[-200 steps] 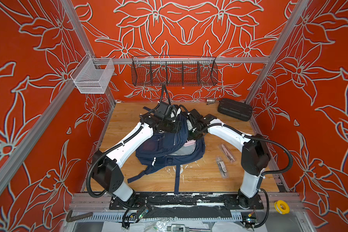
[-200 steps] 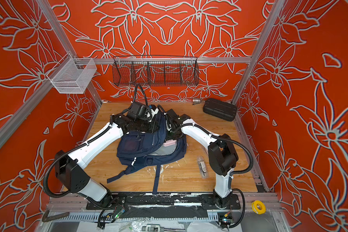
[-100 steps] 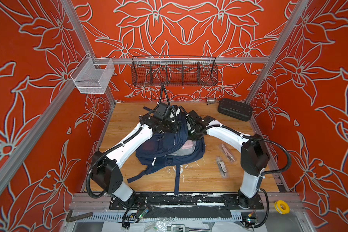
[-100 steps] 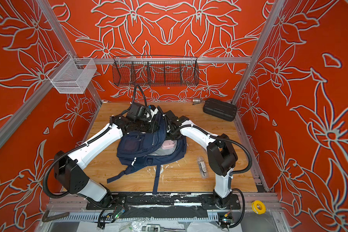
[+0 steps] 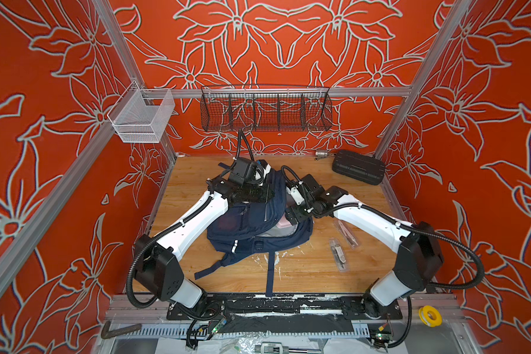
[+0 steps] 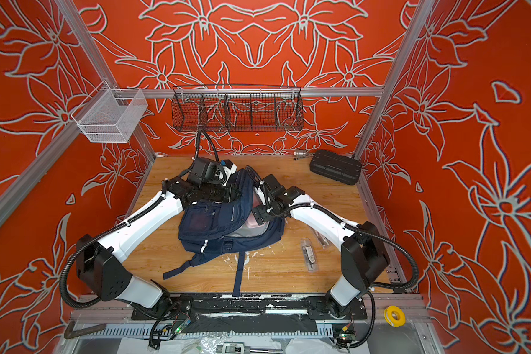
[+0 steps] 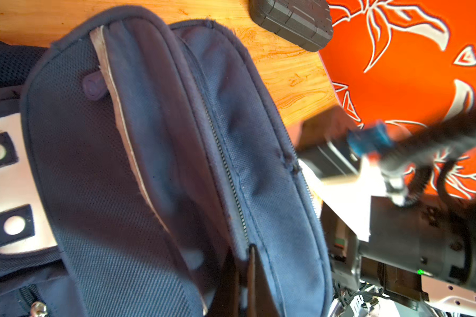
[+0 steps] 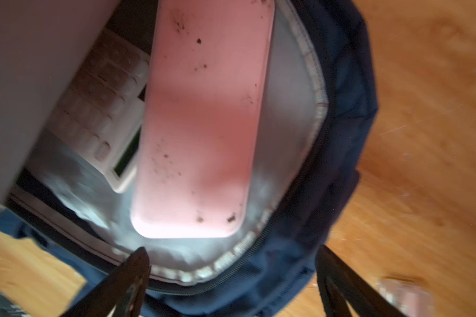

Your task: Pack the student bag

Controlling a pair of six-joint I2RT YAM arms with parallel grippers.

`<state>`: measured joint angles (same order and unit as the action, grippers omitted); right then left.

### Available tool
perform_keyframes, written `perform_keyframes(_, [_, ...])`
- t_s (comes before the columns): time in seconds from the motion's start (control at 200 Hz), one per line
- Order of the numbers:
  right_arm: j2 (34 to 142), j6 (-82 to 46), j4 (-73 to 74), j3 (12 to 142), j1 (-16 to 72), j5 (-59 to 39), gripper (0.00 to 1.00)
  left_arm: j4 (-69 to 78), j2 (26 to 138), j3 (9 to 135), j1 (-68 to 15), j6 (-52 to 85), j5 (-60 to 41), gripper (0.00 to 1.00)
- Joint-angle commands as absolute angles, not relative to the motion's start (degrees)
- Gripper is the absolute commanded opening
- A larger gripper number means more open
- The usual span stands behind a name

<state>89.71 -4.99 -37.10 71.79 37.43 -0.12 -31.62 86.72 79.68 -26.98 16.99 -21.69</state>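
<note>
student bag (image 5: 249, 220) holds one pink case (image 8: 204, 123) and one calculator (image 8: 107, 109).

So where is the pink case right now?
The pink case lies inside the open student bag, beside a white calculator; in both top views it shows at the bag's right-hand opening, mid-table.

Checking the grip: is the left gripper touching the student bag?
Touching. The left wrist view shows the shut left gripper pinching the zipper edge of the student bag.
</note>
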Motion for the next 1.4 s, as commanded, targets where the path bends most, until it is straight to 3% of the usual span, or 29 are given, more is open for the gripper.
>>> perform_keyframes(0.0, [84.07,4.46,-34.07,66.86,35.5,6.14,0.96,-24.61,85.89,80.97,-27.08,17.51,-25.49,0.0])
perform_keyframes(0.165, [75.88,3.35,-31.8,60.29,28.9,7.16,0.95,-25.4,88.56,82.52,-27.23,18.16,-27.1,0.0])
perform_keyframes(0.385, [71.51,-7.05,-30.96,57.51,20.85,-4.43,0.94,-30.88,93.41,86.85,-30.93,14.39,-22.83,0.0])
perform_keyframes(0.42, [71.37,-8.69,-30.21,57.55,20.61,-6.96,0.93,-31.92,94.52,87.77,-31.72,14.0,-21.79,0.09])
perform_keyframes(0.49, [71.52,-11.67,-29.42,58.3,20.48,-10.91,0.93,-34.8,96.63,90.32,-33.0,13.84,-19.08,0.38])
perform_keyframes(0.616, [72.78,-18.58,-27.82,59.26,20.48,-16.83,0.93,-38.42,96.42,92.63,-33.42,10.69,-14.85,0.56])
perform_keyframes(0.831, [78.86,-28.69,-22.84,57.85,20.92,-28.07,0.88,-41.68,88.05,89.27,-32.96,-2.98,-4.77,0.75])
perform_keyframes(1.151, [93.28,-30.32,-25.29,60.86,22.16,-30.22,0.82,-39.52,74.09,69.69,-31.41,-23.92,0.12,0.74])
perform_keyframes(1.271, [98.17,-29.17,-25.59,62.76,22.41,-33.82,0.67,-38.86,71.28,64.73,-31.22,-28.24,2.6,0.72])
perform_keyframes(1.396, [100.01,-26.03,-26.85,64.42,22.28,-35.16,0.39,-38.38,70.42,61.19,-30.59,-29.88,4.68,0.73])
